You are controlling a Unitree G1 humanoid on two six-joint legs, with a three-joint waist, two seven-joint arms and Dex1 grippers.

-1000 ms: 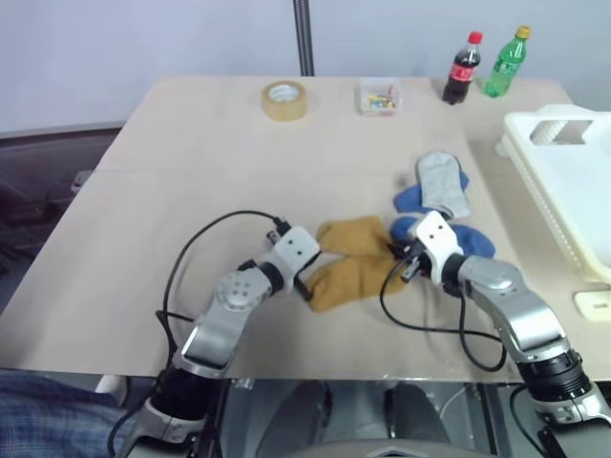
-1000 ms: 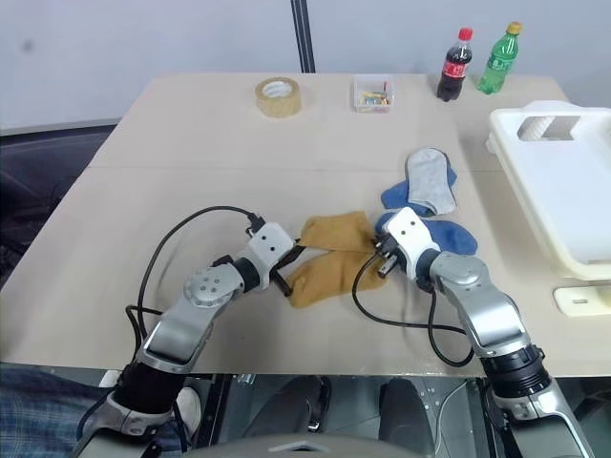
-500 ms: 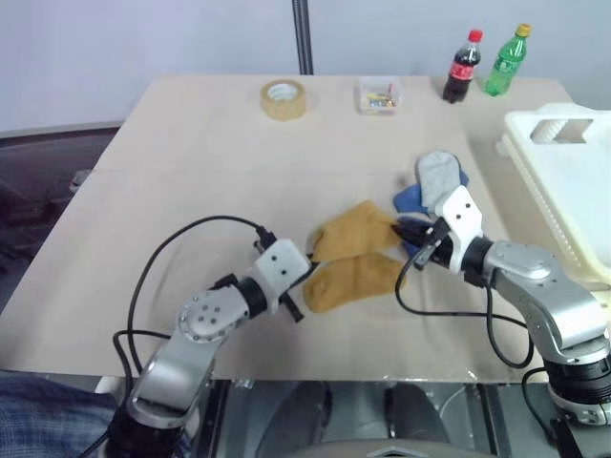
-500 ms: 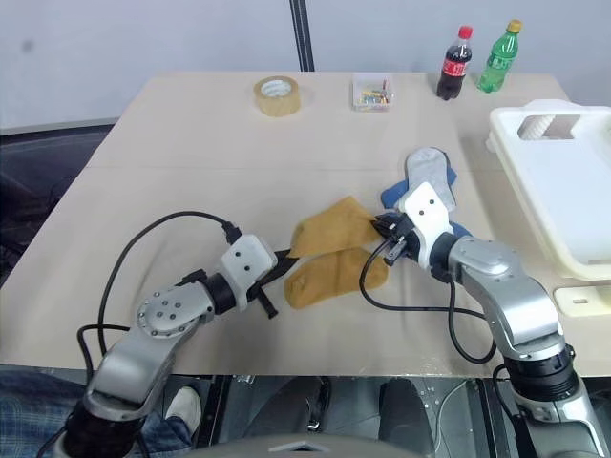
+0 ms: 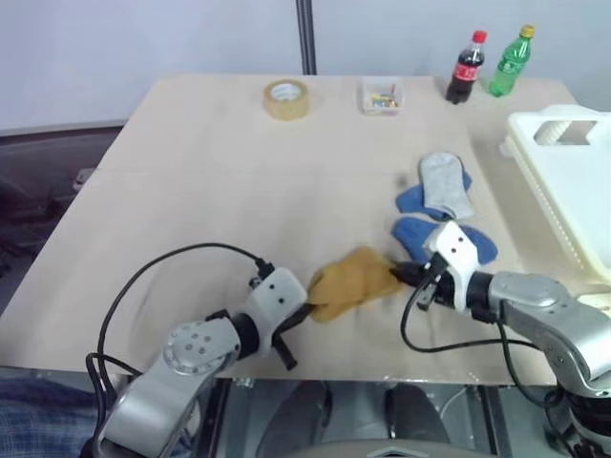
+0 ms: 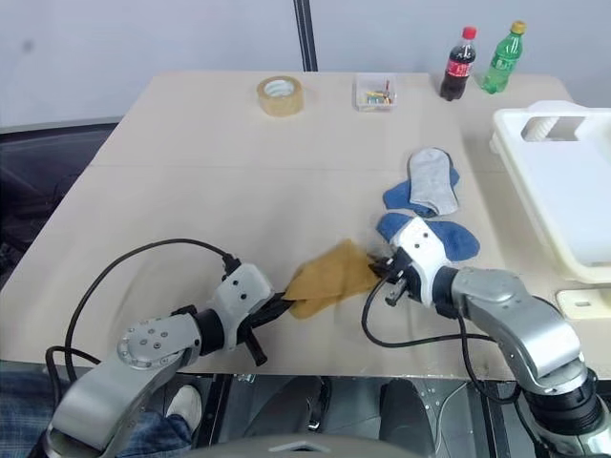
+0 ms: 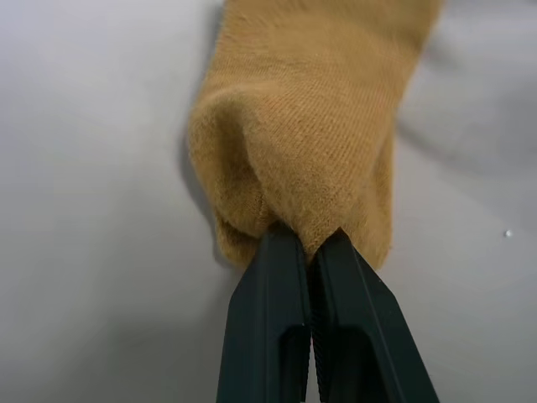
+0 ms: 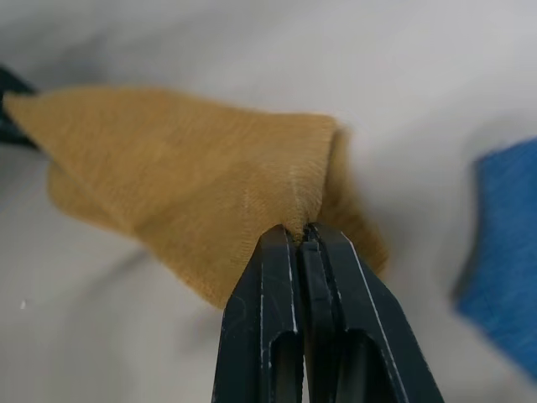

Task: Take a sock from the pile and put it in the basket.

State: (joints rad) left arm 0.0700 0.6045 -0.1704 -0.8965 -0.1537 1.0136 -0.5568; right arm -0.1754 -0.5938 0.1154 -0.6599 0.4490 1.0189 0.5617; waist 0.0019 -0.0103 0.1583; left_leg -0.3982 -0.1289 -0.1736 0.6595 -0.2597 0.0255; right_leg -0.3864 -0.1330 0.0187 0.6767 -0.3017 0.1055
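The left tool (image 5: 304, 310) is clamping 1 end of a yellow sock (image 5: 351, 281), its 2 fingers pressed together on a fold of the fabric, as the left wrist view is showing (image 7: 306, 243). The right tool (image 5: 401, 275) is clamping the opposite end of the same sock, fingers likewise pinched tight on a fold (image 8: 298, 231).

The sock is hanging stretched between the 2 tools, near the front edge of the surface (image 5: 191, 191). Whether its underside is touching the surface cannot be told.

A second yellow sock is lying under the held one. The rest of the pile is lying beyond the right tool:
1. 1 blue sock (image 5: 473, 243) is lying just beside the right tool, on its far side.
2. 1 grey sock (image 5: 444, 183) is lying farther back, overlapping a second blue sock (image 5: 410, 198).

The basket (image 5: 573, 181) is standing at the right edge of the surface, well apart from the yellow socks, with its handle cut-out (image 5: 563, 134) facing the far side.

Along the far edge of the surface, the following are standing well apart from both tools:
1. 1 tape roll (image 5: 286, 99).
2. 1 clear box (image 5: 380, 96).
3. 1 dark bottle (image 5: 464, 69).
4. 1 green bottle (image 5: 509, 63).
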